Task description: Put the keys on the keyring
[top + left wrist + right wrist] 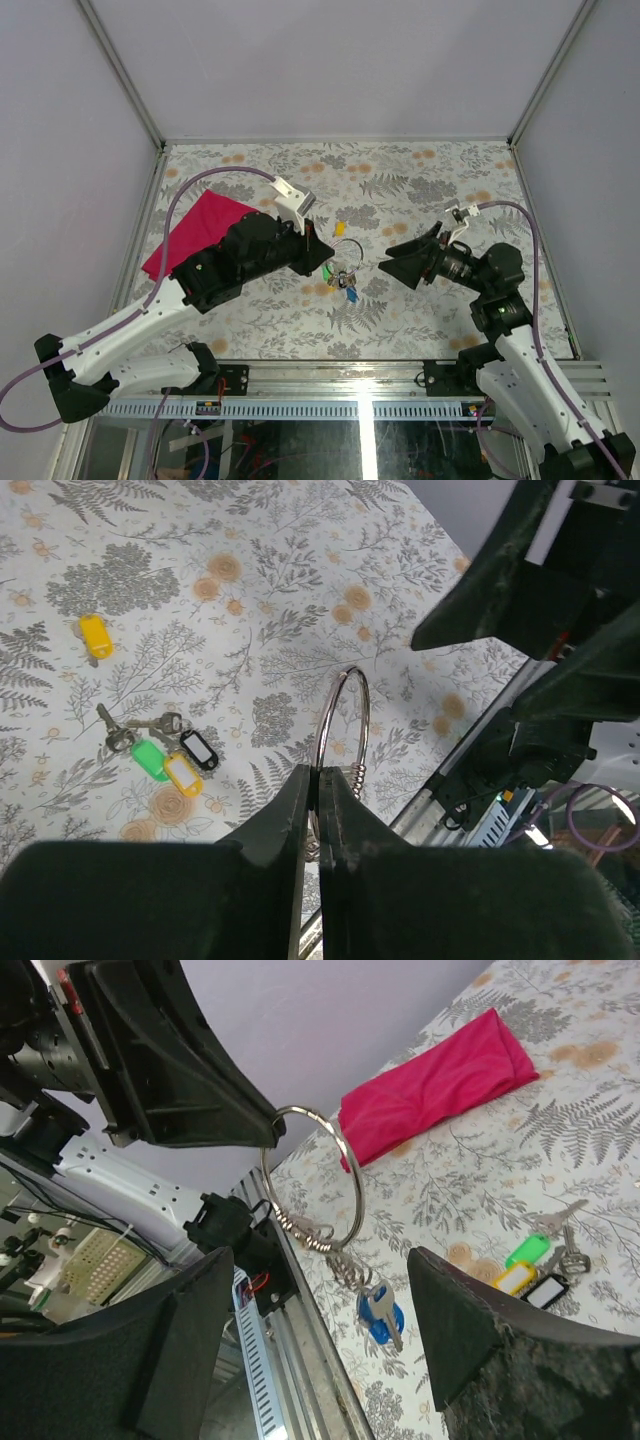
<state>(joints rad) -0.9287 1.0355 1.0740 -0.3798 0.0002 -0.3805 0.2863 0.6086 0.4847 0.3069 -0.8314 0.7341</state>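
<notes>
My left gripper (318, 780) is shut on the keyring (340, 720), a large silver wire ring held upright above the table. In the right wrist view the keyring (310, 1175) carries small coiled rings and a blue-tagged key (380, 1315) hanging below it. Loose keys with green (150, 760), yellow (182, 773) and black (199, 749) tags lie bunched on the table. Another yellow-tagged key (94, 636) lies apart. My right gripper (320, 1260) is open and empty, facing the ring a short way from it. In the top view the left gripper (325, 255) and right gripper (392, 258) face each other across the ring (348, 250).
A red cloth (195, 232) lies at the table's left side, behind the left arm. The metal rail of the table's near edge (290, 1360) runs below the hanging key. Pale walls enclose the flower-patterned table (420, 180).
</notes>
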